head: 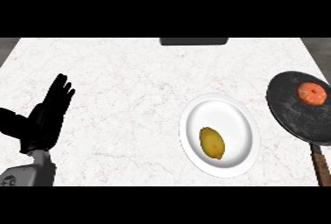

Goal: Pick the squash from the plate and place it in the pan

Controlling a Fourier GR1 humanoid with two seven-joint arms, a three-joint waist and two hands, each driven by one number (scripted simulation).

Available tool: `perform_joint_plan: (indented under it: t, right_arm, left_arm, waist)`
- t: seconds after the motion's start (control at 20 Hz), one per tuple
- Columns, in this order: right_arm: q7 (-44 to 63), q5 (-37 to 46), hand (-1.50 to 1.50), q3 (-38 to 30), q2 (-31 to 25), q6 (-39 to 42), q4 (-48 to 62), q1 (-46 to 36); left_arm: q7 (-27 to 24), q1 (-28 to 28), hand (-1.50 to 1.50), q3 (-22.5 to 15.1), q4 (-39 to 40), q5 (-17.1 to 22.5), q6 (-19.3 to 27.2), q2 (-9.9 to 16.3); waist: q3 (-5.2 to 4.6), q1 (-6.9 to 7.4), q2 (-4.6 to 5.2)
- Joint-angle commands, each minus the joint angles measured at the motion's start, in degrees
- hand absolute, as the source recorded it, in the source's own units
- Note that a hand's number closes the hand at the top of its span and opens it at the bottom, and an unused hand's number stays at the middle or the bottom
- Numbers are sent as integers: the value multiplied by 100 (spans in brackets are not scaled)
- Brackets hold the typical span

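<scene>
**A:** What sits nearest the lower edge?

**B:** One grey forearm at the lower left, carrying the left hand [47, 114]. That hand is black, its fingers straight and spread apart, pointing up and away, holding nothing. It rests over the white marbled counter [129, 78]. Only one hand shows; the right hand is not in view.

**A:** And to the right of that hand?

**B:** One white plate [221, 114], well apart from the hand, with bare counter between them. It looks taller than wide. On it lies one yellow lump [212, 143], oval, on the plate's nearer half, toward its left side. It could be a potato or a lemon; I cannot tell which.

**A:** Further right again?

**B:** One dark pan [291, 120], close beside the plate's right rim, on the far side of the plate from the hand. I cannot tell whether they touch. Its brown handle [318, 168] runs down toward the lower edge at the far right.

**A:** Where is the squash?

**B:** One orange, ribbed squash [311, 94] lies inside the pan, in its farther part, near the right edge of the view. It is far from the hand sideways, and nothing but the pan is touching it.

**A:** Anything beyond that?

**B:** One dark flat object [194, 41] at the counter's far edge, up and to the right of the hand. I cannot tell what it is.
</scene>
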Motion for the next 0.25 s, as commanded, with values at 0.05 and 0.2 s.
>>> perform_joint_plan:
  t: [0.05,0.2]
  right_arm:
    - [-376,-307,-150,-77,197,163,-270,734]
    - [296,-612,-150,-26,703,99,-1434,1014]
  left_arm:
    - [422,-308,0,74,-278,1,33,122]
    - [292,80,0,-80,-389,-63,6,-81]
  waist:
    - [8,80,22]
    - [3,88,18]
